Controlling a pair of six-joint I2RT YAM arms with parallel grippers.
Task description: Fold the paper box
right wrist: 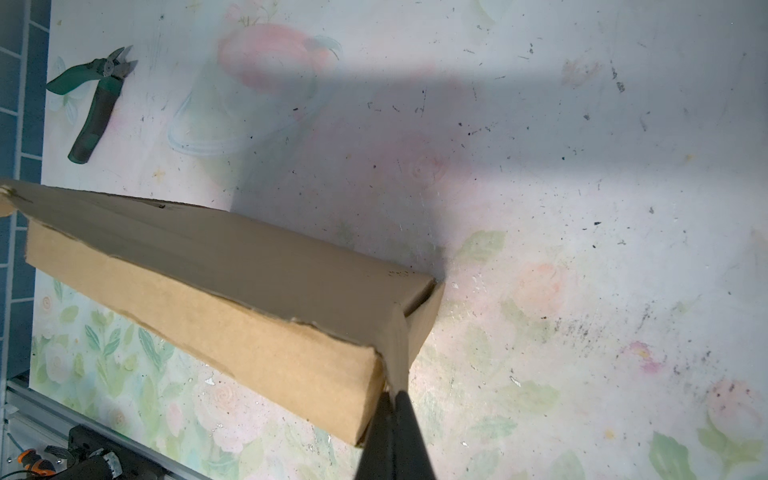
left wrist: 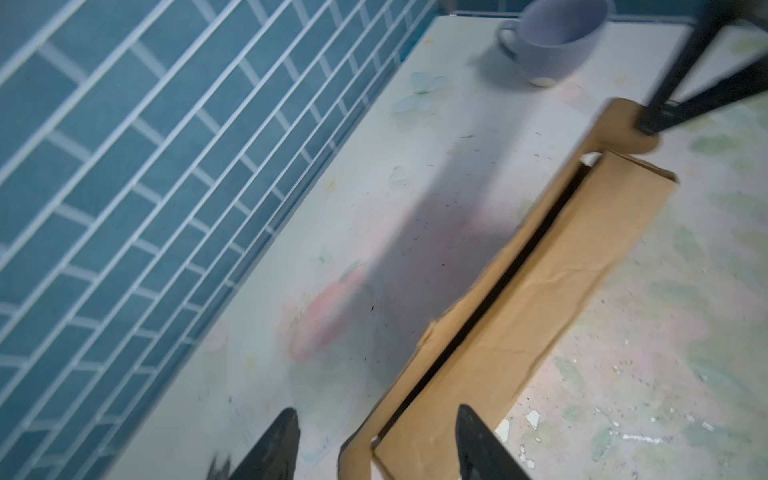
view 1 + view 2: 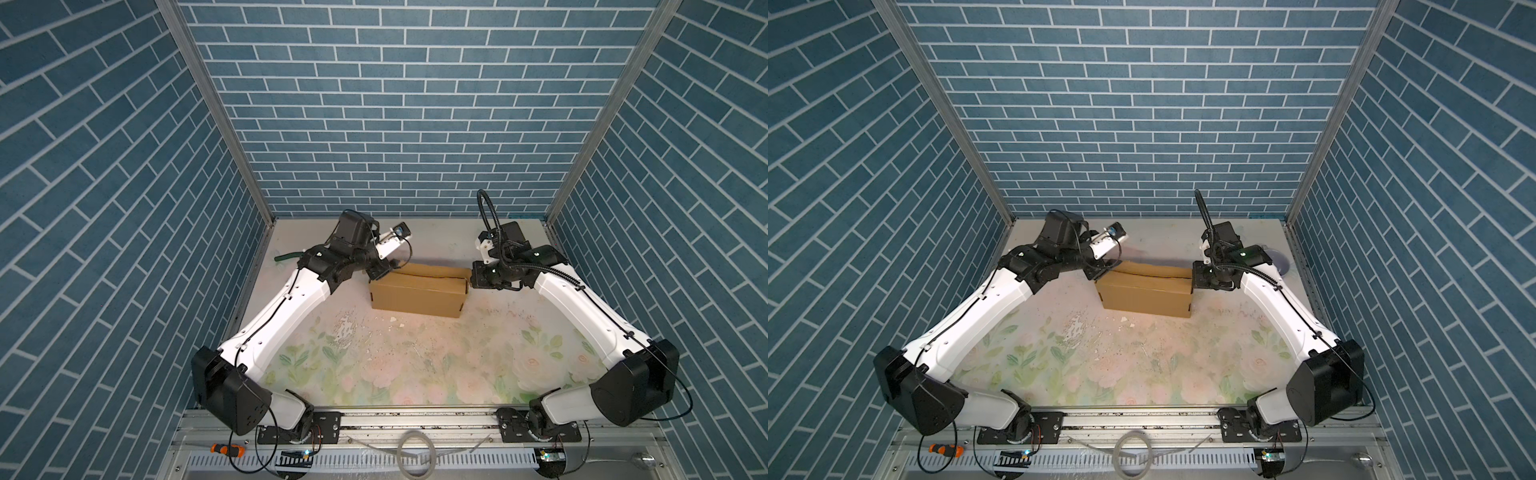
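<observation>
The paper box is a brown cardboard mailer at the back middle of the table. Its top is folded over, with a dark slit along the far edge. My left gripper is open at the box's left end, and its fingers are in the air above that end, not around its corner or curved tab. My right gripper is shut on the thin cardboard flap sticking out of the box's right end.
A pale blue mug stands near the back right corner. Green-handled cutters lie at the back left. An orange-handled screwdriver rests on the front rail. The tiled back wall is close behind the box.
</observation>
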